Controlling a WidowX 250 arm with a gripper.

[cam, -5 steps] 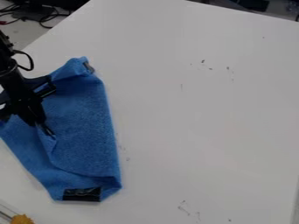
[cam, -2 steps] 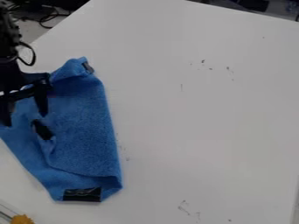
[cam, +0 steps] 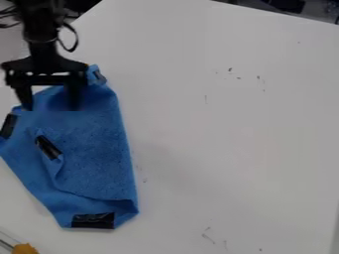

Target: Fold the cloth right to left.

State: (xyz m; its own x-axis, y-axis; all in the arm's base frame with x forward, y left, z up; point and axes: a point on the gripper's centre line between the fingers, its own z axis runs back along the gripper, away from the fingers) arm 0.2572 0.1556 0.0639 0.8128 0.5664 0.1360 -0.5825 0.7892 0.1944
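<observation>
Gripper: and there it hangs [cam: 49, 106], fingers spread, grasping nothing, over the cloth's far end and hiding part of it!
Cloth: blue [cam: 96, 149], by the table's left side, one black-tabbed corner folded inward.
Neighbour: an orange thing [cam: 25, 248], near the cloth, lower left.
Table: white [cam: 232, 134], dark specks [cam: 230, 69] dotted about.
Room: cables [cam: 8, 19] beyond the far-left edge.

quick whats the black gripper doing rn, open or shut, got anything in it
Black two-finger gripper: open, its fingers apart, holding nothing, above the far part of the blue fabric cloth.
</observation>
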